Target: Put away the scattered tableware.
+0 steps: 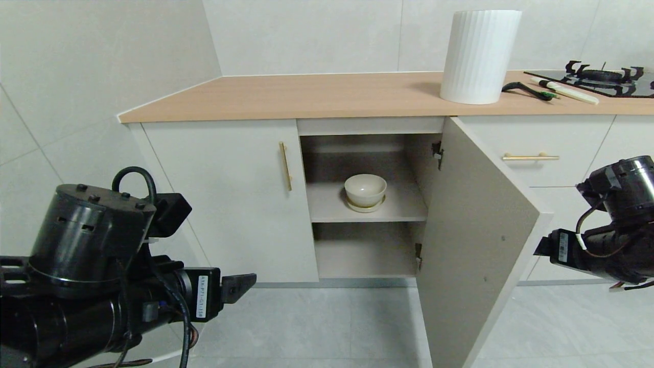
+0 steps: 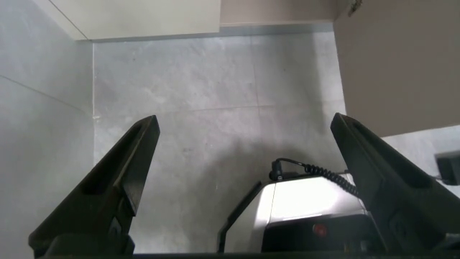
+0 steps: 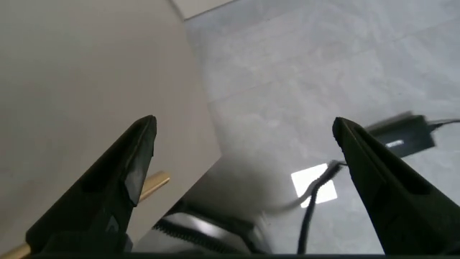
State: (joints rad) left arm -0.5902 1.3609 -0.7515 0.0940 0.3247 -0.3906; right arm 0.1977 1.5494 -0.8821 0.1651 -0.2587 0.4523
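A cream bowl (image 1: 365,189) sits on a small plate (image 1: 365,206) on the middle shelf of the open cabinet (image 1: 368,204). The cabinet door (image 1: 475,230) hangs swung out to the right. My left gripper (image 2: 244,129) is open and empty, low at the left, pointing down at the floor. My right gripper (image 3: 244,129) is also open and empty, beside the outer face of the open door at the right.
On the wooden countertop (image 1: 306,94) stand a tall white ribbed container (image 1: 479,56) and some utensils (image 1: 552,91) beside a gas hob (image 1: 605,76). The left cabinet door (image 1: 230,199) is closed. Grey tiled floor (image 1: 332,322) lies in front.
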